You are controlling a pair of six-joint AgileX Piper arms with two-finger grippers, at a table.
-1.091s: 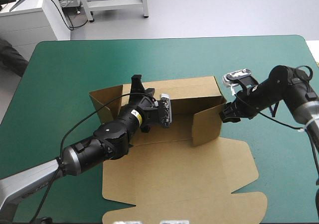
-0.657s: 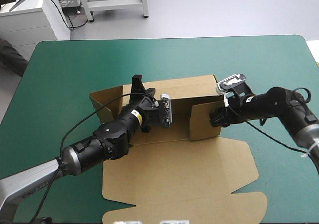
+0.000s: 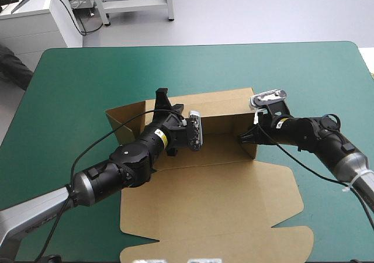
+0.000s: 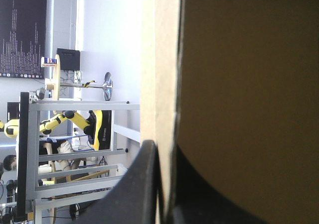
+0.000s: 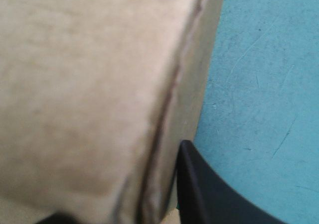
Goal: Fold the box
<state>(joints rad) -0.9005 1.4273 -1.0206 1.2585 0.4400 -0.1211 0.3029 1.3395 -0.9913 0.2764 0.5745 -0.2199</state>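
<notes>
Box position: the brown box (image 3: pixel 222 199) is seen around the middle of the table, on the teal-green cover (image 3: pixel 87 76); its near edge reaches almost to the table's near edge.
Box form: partly raised. The far wall (image 3: pixel 222 102) stands upright, running left to right. The lid panel (image 3: pixel 210 216) lies flat on the near side.
Left end: a flap (image 3: pixel 123 120) is seen angled outward, not tucked.
Right end: the end wall (image 3: pixel 251 145) stands upright and is seen nearly edge-on from above.
Left gripper: the left gripper (image 3: pixel 162 99) is set on the top edge of the far wall, toward the wall's left part. The arm is reached in from the near left, over the box floor.
Left jaws: pressed together on the far wall. In the left wrist view the board edge (image 4: pixel 167 59) is held between the two black fingers (image 4: pixel 142 184).
Right gripper: the right gripper (image 3: pixel 248 137) is placed at the right end wall, arm coming from the right.
Right jaws: all but closed on the end wall. One finger (image 5: pixel 214 194) lies against the board's outer side; the other is mostly hidden by board.
</notes>
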